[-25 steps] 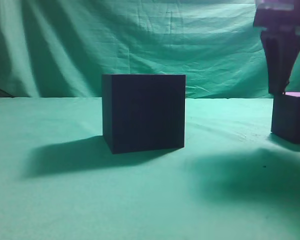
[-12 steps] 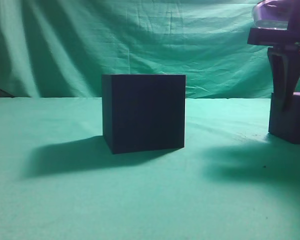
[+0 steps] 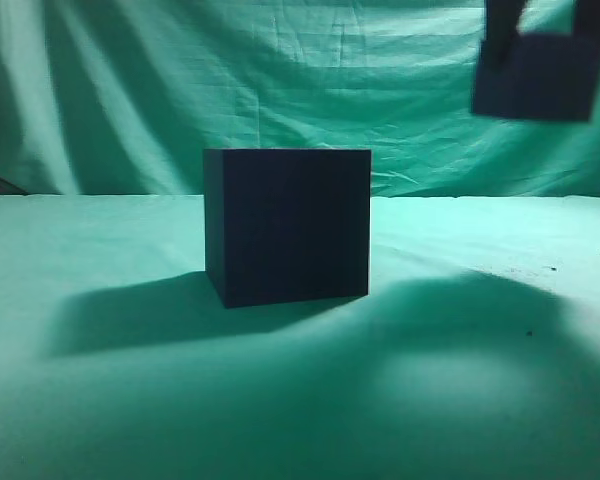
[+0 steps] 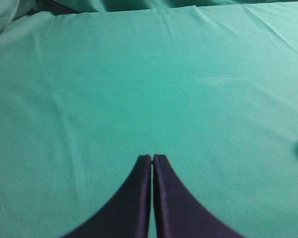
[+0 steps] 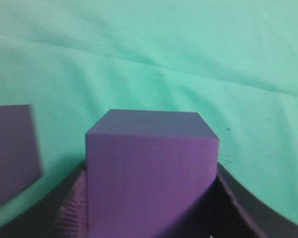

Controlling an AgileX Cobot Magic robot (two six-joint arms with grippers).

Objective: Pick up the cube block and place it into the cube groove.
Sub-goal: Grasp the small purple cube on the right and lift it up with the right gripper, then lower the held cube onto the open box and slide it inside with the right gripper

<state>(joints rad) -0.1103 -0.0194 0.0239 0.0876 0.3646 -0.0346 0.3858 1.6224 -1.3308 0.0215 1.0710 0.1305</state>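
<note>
Green cloth covers the bench (image 3: pixel 100 400) and hangs as a creased backdrop behind it.

Left side: the left pincer (image 4: pixel 152 159) shows only in its wrist view, 2 dark curved tips pressed together with no gap, nothing between them, over bare cloth. Neither task thing appears in that view. It does not show in the exterior view.

Centre: the large dark navy-purple matte box that carries the cube groove (image 3: pixel 287 224) stands square on the bench, 1 face toward the camera. The camera sits at object height, so the recess in its top is not visible; only the top edge shows. In the right wrist view a flat purple patch at the left edge (image 5: pixel 12 151) is probably this box, lower than and to the left of the held block.

Right side: the small dark purple matte cube block (image 3: pixel 535 77) hangs in the air near the top right corner, well clear of the bench and above the level of the box top. The right pincer (image 5: pixel 151 198) is clamped on it, 1 dark finger against each side face, the block filling the opening. The block looks level, faces roughly parallel to the box.

Judgement: the lift looks done; what remains is the carry. The groove lies to the left of and below the block, well apart. The right arm is the nearer and already loaded. The block's faces should stay lined up with the recess before lowering.
</note>
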